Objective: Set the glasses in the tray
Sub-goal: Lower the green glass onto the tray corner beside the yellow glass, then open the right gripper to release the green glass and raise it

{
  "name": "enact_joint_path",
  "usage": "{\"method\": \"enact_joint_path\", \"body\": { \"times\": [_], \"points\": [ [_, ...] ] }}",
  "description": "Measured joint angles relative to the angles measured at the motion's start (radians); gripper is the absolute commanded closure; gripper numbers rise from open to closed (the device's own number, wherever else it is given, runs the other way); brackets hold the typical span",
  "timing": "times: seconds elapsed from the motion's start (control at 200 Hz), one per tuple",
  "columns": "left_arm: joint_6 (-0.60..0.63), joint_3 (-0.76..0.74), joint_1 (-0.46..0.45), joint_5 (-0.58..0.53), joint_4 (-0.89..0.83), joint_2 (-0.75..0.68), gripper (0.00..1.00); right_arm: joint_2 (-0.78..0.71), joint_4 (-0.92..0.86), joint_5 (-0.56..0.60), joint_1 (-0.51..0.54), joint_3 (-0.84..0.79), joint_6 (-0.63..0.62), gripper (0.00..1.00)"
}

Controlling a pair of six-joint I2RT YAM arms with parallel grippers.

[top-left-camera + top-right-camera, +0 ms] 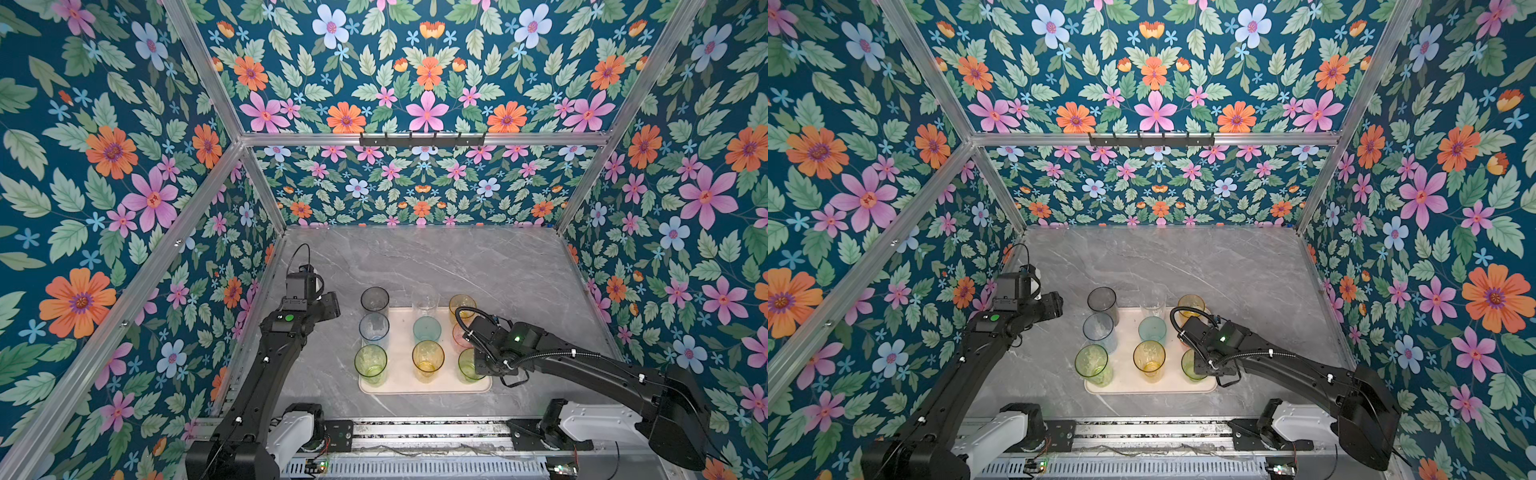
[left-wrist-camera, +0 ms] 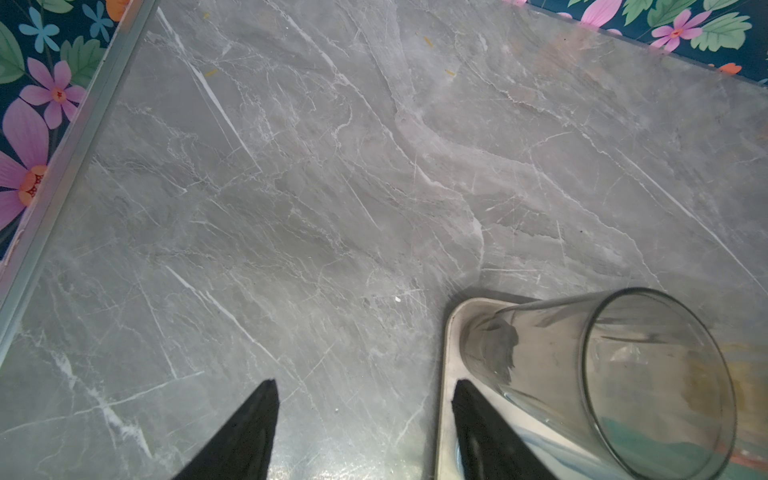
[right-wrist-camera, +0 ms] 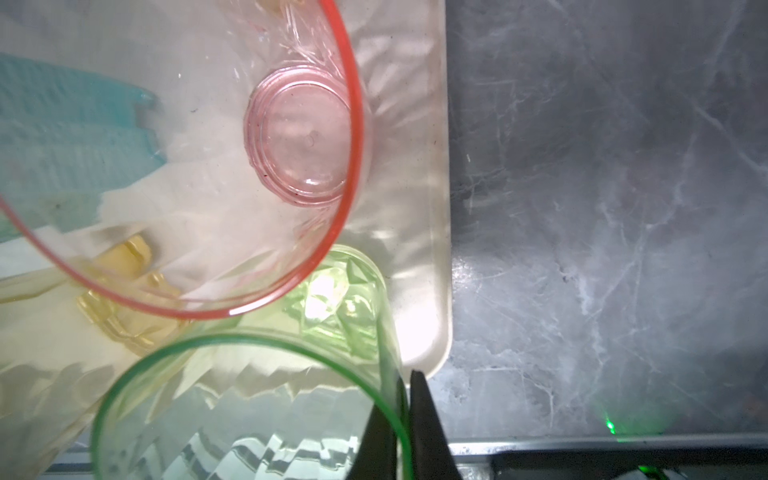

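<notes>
The pale pink tray (image 1: 401,374) (image 1: 1125,376) lies at the front middle of the table, with several glasses upright on it in three rows. At its front right corner is a green glass (image 1: 466,365) (image 3: 249,415). My right gripper (image 3: 405,376) is shut on that glass's wall, one finger inside the rim and one outside. Behind the green glass is a pink glass (image 3: 299,137). My left gripper (image 2: 363,384) (image 1: 332,305) hangs open over bare table, left of the smoky grey glass (image 1: 374,300) (image 2: 623,374) at the tray's back left corner. Nothing is between its fingers.
The grey marble table (image 1: 478,266) stretches behind and beside the tray. Floral walls with aluminium posts (image 1: 266,195) close in three sides. A metal rail (image 1: 415,430) with both arm bases runs along the front edge.
</notes>
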Motion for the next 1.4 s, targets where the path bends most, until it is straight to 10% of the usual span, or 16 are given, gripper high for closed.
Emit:
{"method": "enact_joint_path", "body": {
  "times": [1.4],
  "points": [
    [0.0, 0.0, 0.0, -0.037, -0.005, 0.003, 0.3, -0.127, -0.082, 0.056, 0.001, 0.211, -0.111, 0.58]
  ]
}}
